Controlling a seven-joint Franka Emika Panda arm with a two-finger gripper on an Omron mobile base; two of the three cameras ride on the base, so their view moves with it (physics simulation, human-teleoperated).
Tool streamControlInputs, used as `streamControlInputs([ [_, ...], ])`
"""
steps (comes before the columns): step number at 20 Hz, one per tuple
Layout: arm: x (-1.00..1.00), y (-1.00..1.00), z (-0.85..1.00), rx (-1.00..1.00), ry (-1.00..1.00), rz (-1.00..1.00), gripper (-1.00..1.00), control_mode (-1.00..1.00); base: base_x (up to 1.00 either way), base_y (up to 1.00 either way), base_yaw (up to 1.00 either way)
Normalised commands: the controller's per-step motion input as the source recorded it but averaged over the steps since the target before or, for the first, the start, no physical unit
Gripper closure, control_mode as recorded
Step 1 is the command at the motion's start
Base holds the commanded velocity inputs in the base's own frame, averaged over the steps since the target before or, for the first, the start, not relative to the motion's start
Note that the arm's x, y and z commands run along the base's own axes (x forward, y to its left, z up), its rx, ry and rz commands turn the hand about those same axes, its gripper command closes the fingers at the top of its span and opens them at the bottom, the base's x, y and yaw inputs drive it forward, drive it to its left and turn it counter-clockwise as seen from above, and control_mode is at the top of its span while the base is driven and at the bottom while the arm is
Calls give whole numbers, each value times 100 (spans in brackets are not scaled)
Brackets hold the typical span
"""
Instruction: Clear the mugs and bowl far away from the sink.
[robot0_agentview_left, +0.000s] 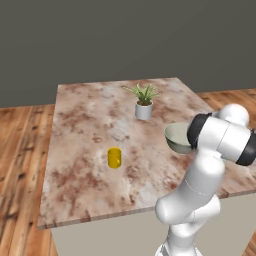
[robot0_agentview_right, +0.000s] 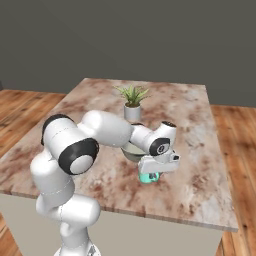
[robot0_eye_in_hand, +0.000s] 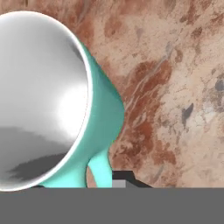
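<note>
Counting two mugs (robot0_agentview_left: 114, 157), one bowl (robot0_agentview_left: 176, 138); fingers' (robot0_eye_in_hand: 124, 177) state at teal mug (robot0_eye_in_hand: 103, 120) unclear.

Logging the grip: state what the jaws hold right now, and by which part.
Cannot be told. The gripper sits over the teal mug on the counter, near its rim and handle, but contact is not visible.
</note>
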Motion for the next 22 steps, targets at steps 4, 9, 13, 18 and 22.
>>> streamControlInputs([
  [4, 0, -50, 0, 0, -6, 0, -100, -100, 0, 0, 0],
  [9, 0, -46, -29, 0, -4, 2, -100, -100, 0, 0, 0],
  [13, -4, -42, -26, 0, -5, 7, -100, -100, 0, 0, 0],
  [18, -16, -9, 60, 3, -11, 11, -100, -100, 0, 0, 0],
  [22, -8, 0, 95, 0, -6, 13, -100, -100, 0, 0, 0],
])
